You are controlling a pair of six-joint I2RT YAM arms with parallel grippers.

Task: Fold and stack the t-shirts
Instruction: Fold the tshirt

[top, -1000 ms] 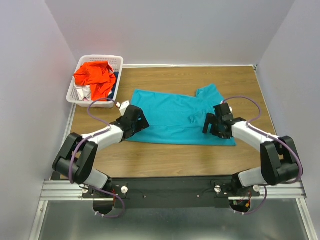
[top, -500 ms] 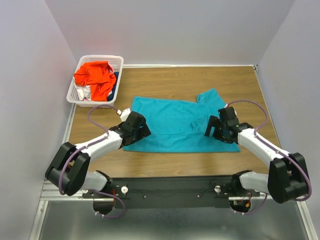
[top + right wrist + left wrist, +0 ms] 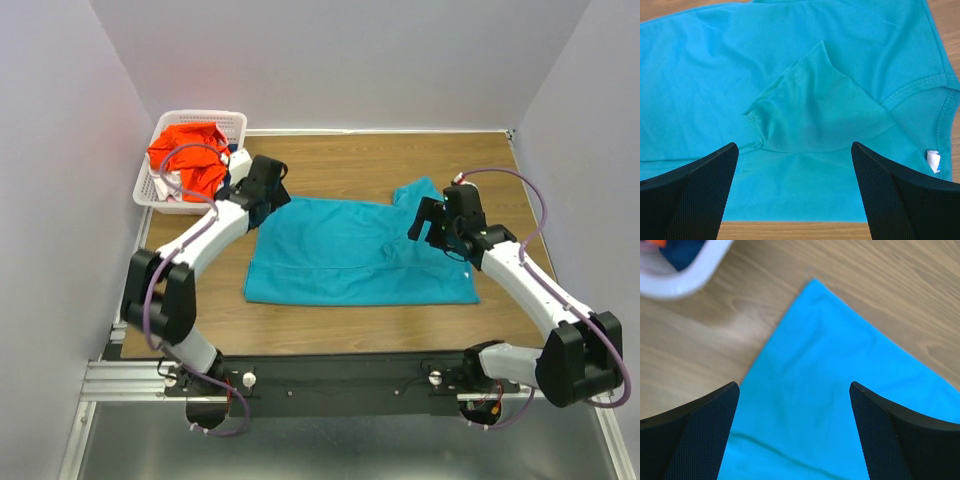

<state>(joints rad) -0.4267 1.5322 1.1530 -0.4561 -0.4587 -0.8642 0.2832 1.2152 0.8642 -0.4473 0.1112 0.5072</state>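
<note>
A large teal-blue t-shirt (image 3: 350, 250) lies flat on the wooden table, partly folded, with a sleeve (image 3: 812, 107) folded onto its body. My left gripper (image 3: 268, 192) is open and empty above the shirt's far left corner (image 3: 815, 282). My right gripper (image 3: 432, 222) is open and empty above the shirt's right end, near the folded sleeve and the neck opening (image 3: 920, 87). An orange-red t-shirt (image 3: 188, 152) lies in the white basket (image 3: 232, 122), over white and dark blue cloth.
The basket stands at the far left corner of the table; its rim (image 3: 685, 277) shows in the left wrist view close to the shirt's corner. White walls enclose the table on three sides. Bare wood (image 3: 350, 160) lies behind the shirt.
Both grippers rose over the teal shirt and moved away from me, the left to the far left corner, the right to the sleeve. The shirt now lies flatter.
</note>
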